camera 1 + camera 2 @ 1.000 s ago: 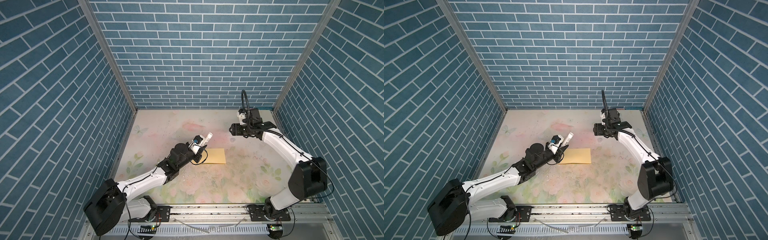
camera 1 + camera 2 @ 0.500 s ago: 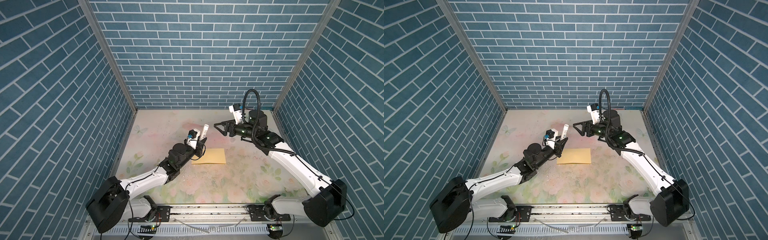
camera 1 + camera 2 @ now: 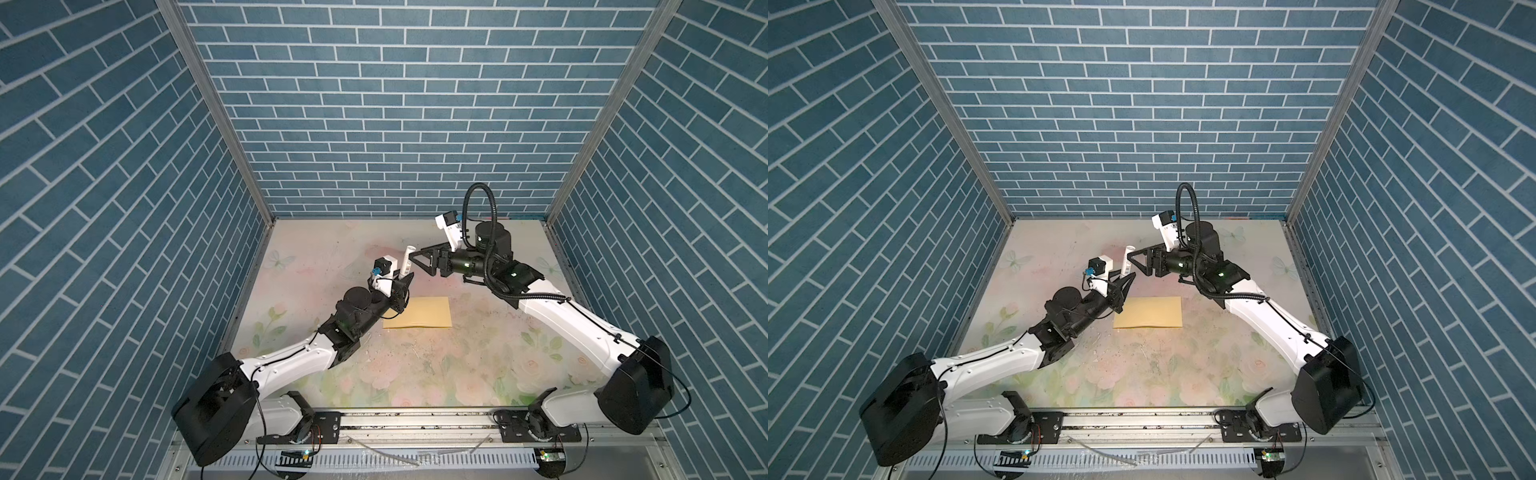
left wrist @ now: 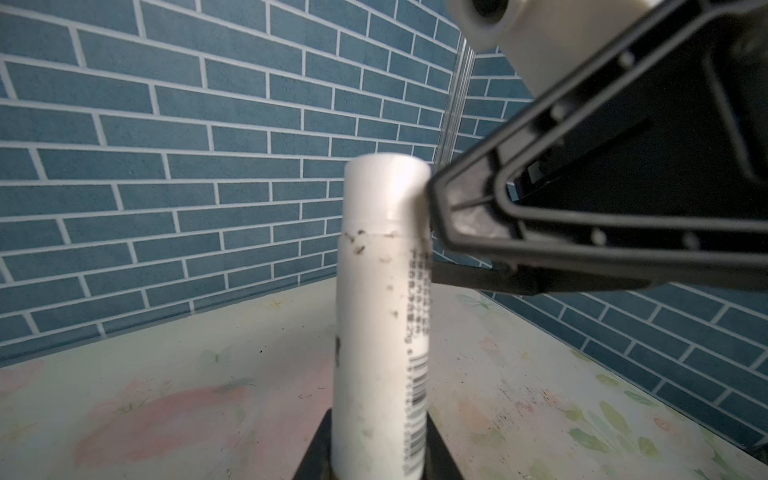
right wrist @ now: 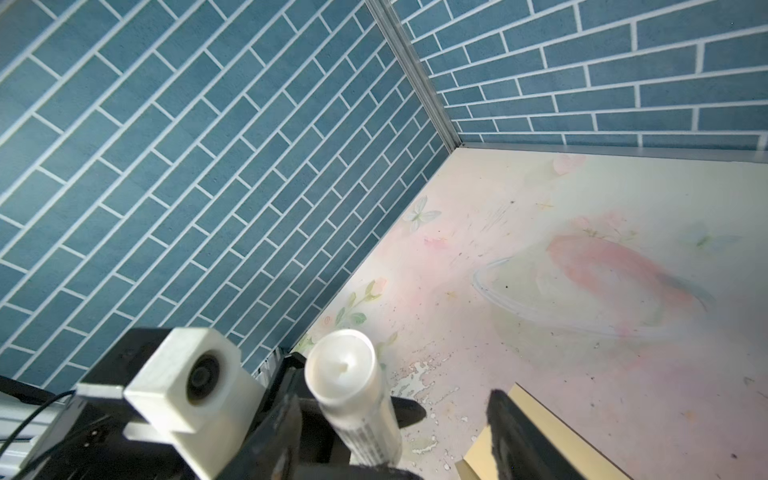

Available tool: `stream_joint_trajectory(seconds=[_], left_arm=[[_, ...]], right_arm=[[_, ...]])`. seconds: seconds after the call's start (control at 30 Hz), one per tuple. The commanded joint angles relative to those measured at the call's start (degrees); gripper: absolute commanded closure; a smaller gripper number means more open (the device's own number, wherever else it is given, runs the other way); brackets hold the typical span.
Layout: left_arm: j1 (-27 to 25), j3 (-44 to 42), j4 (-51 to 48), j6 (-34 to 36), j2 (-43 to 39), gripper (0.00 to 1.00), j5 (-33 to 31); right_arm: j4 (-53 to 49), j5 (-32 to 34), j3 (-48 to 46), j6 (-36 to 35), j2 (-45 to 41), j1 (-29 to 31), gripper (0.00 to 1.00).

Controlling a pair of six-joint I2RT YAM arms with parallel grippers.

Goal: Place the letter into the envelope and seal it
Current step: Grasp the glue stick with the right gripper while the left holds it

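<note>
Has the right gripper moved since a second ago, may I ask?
Yes: the right gripper has swung leftward in both top views, from right of the envelope to the glue stick.

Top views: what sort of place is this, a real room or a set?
Likely a purpose-built robot test cell, not a real room: brick-pattern wall panels on three sides meet at metal corner posts, the tabletop has a floral print, and a metal mounting rail runs along its front edge.

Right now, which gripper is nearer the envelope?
Left. The left gripper, shut on the glue stick, hangs by the left end of the envelope. The right gripper, jaws open, is farther back, at the stick's cap.
</note>
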Motion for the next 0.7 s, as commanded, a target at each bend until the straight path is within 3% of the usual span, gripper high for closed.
stream_joint_trajectory(seconds=[0.0,0.27,0.47,0.67], left_arm=[[-0.31,-0.43,2.0,-0.21,0.03,1.0,-0.1],[-0.31,-0.69,1.87,-0.24,-0.13,1.0,0.1],[-0.31,-1.02,1.54,-0.05,-0.44,1.0,-0.01],[-0.31,-1.02,1.07,0.05,-0.6,1.0,0.07]], right_arm=[[3.35,-1.33,4.55,1.2,1.06,0.74,0.36],[3.56,-2.09,6.42,1.2,3.4,1.67,0.61],[1.89,-2.25,7.11,0.33,4.18,1.89,0.65],[1.54,-1.9,6.78,0.1,4.02,1.94,0.84]])
